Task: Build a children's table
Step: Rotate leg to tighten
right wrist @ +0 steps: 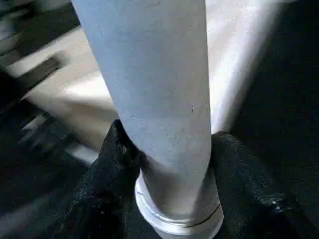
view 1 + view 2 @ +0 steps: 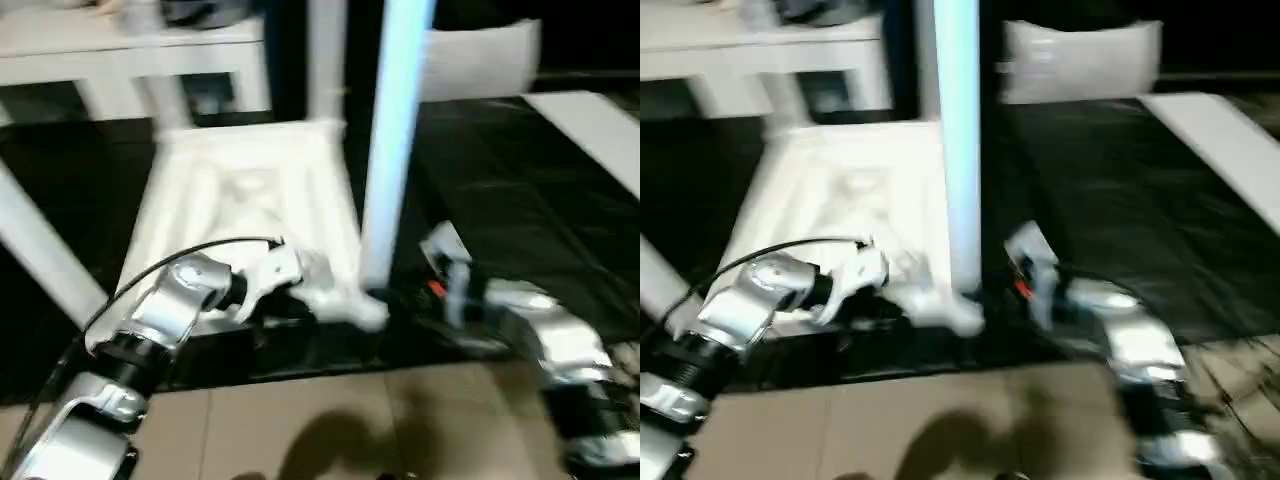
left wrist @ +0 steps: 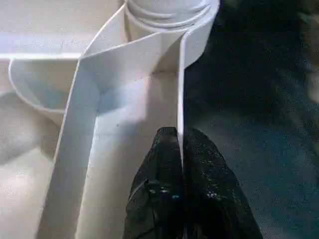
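Note:
The children's table top (image 2: 240, 190) lies upside down on the black work table, ribbed side up. My left gripper (image 3: 178, 137) is shut on the thin rim wall (image 3: 180, 89) near the top's near right corner. A white leg (image 2: 395, 140) stands upright in that corner socket. My right gripper (image 1: 167, 134) is shut on this leg (image 1: 149, 64) just above its ringed base, one finger on each side. Another leg (image 2: 325, 60) stands at the far right corner. A third leg (image 2: 40, 250) slants out on the left.
A white cabinet (image 2: 130, 50) stands at the back left. A white board (image 2: 590, 130) lies at the right on the black cover, and a white bag-like thing (image 2: 480, 60) sits behind. Beige floor tiles (image 2: 300, 430) begin just before the work table's near edge.

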`<state>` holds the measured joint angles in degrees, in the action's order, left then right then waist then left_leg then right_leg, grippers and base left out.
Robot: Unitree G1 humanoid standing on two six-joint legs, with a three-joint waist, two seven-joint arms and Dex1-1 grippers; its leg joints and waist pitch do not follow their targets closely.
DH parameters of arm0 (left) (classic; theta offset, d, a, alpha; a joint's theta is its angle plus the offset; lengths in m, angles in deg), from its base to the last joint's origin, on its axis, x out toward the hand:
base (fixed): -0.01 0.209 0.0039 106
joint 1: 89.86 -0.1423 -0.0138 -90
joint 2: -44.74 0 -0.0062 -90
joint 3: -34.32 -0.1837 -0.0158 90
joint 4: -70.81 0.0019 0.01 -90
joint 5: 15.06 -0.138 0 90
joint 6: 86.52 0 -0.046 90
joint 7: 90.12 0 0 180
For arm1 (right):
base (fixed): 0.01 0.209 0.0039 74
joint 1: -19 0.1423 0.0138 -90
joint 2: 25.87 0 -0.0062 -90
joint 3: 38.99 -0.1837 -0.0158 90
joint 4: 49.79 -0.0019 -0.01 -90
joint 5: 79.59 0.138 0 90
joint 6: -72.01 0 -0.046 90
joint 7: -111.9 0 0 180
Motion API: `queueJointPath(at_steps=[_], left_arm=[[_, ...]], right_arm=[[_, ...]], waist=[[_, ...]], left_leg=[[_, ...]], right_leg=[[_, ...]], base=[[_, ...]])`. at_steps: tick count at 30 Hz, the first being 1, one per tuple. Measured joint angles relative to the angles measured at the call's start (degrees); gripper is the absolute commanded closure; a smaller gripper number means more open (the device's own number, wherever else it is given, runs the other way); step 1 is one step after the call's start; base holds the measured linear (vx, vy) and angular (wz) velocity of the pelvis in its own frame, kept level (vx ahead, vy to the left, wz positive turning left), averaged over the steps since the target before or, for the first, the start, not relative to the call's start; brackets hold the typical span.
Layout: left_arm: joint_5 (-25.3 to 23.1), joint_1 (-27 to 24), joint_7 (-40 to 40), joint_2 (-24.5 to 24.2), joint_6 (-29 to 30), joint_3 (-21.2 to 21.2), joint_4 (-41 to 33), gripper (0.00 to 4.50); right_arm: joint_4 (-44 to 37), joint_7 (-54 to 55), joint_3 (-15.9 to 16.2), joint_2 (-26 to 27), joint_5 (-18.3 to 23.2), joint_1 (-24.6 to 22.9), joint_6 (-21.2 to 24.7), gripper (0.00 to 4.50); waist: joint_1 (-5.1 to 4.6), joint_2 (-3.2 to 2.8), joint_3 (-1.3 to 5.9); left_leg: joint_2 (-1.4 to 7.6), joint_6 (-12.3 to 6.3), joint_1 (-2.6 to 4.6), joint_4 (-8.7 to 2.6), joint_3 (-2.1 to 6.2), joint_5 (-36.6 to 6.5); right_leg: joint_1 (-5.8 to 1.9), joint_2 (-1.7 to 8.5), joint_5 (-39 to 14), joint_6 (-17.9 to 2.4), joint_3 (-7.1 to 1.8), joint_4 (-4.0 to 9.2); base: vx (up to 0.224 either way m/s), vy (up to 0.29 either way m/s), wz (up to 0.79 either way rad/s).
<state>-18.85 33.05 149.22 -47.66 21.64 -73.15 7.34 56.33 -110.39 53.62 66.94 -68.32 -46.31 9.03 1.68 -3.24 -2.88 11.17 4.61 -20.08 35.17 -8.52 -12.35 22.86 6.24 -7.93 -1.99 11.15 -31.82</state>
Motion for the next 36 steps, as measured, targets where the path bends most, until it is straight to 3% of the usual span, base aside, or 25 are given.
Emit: queueJointPath(at_steps=[2, 5, 7, 11, 18, 21, 24, 31, 36], left_arm=[[0.02, -0.01, -2.92, 2.14, 1.72, 0.82, 0.0, 4.5], [-0.22, 0.94, -9.54, 5.34, 3.9, 1.99, 1.41, 4.5], [-0.3, 1.12, -10.6, 5.75, 3.98, 1.99, 1.43, 4.5], [-0.32, 1.18, -9.77, 5.38, 3.47, 1.77, 1.09, 4.5], [-0.28, 1.12, -5.69, 2.93, -0.67, 0.22, 0.75, 4.5], [-0.1, 0.87, -2.09, 1.02, -3.16, -0.87, 0.74, 4.5], [0.37, 0.32, 2.13, -1.22, -5.82, -1.42, 0.74, 4.5], [1.5, -0.42, 11.96, -5.31, -12.46, -4.38, 0.6, 4.5], [1.78, -0.37, 16.91, -6.48, -14.9, -5.79, 0.56, 4.5]], right_arm=[[0.9, 5.01, -1.14, 1.91, -0.39, 0.53, -0.05, 2.55], [4.21, 14.47, -2.68, 6.76, -2.18, 2.28, -2.87, 2.55], [4.65, 15.52, -2.42, 6.98, -2.97, 2.36, -4.54, 2.02], [3.28, 14.75, -2.04, 7.0, -3.74, 1.49, -5.09, 1.67], [-0.24, 5.83, -1.2, 1.38, -1.38, -1.72, -6.43, 0.96], [-1.87, -1.4, -0.4, -3.39, 0.5, -3.85, -6.55, 0.66], [-2.68, -8.47, -0.18, -6.99, 2.25, -4.59, -6.39, 0.51], [-4.68, -24.71, 2.7, -16.05, 4.96, -4.98, -6.87, 0.51], [-2.67, -31.47, 4.45, -16.98, 5.93, -3.9, -7.54, 1.05]], waist=[[-0.93, -0.07, 0.0], [-2.2, -0.08, -0.04], [-2.34, -0.14, -0.06], [-2.06, -0.11, -0.04], [0.12, -0.6, 0.17], [1.38, -0.62, 0.18], [1.99, -0.64, 0.19], [4.23, -0.41, 0.26], [5.19, -0.35, 0.3]], left_leg=[[0.43, 0.0, -0.03, -0.02, 0.19, 0.0], [0.43, -0.02, 0.08, -0.01, 0.22, -0.02], [0.41, -0.07, 0.02, -0.05, 0.25, -0.06], [0.33, -0.11, -0.05, -0.32, 0.24, -0.23], [0.35, -0.4, -0.54, -0.45, 0.16, -0.09], [0.4, -0.4, -0.44, -0.45, 0.13, -0.07], [0.41, -0.4, -0.42, -0.34, 0.08, -0.07], [0.42, -0.4, -0.31, -0.29, -0.09, -0.07], [0.43, -0.4, -0.17, -0.24, -0.24, -0.07]], right_leg=[[-0.49, -0.04, 0.01, 0.01, 0.83, 0.8], [-0.78, -0.04, 0.01, 0.01, 0.89, 0.92], [-0.74, -0.03, 0.05, 0.03, 0.87, 0.92], [-0.73, -0.03, 0.46, -0.1, 0.71, 0.74], [0.25, -0.03, 0.28, -0.66, 0.53, -0.17], [0.26, -0.04, 0.02, -0.39, 0.54, -0.31], [0.24, -0.03, 0.07, -0.41, 0.48, -0.33], [0.18, 0.0, 0.08, -0.38, 0.33, -0.39], [0.14, 0.03, 0.09, -0.38, 0.21, -0.44]], base=[[0.0, 0.0, 0.0], [0.0, 0.0, 0.0], [0.0, 0.0, 0.0], [0.0, 0.0, 0.0], [0.0, 0.0, 0.0], [0.0, 0.0, 0.0], [0.0, 0.0, 0.0], [0.0, 0.0, 0.0], [0.0, 0.0, 0.0]])
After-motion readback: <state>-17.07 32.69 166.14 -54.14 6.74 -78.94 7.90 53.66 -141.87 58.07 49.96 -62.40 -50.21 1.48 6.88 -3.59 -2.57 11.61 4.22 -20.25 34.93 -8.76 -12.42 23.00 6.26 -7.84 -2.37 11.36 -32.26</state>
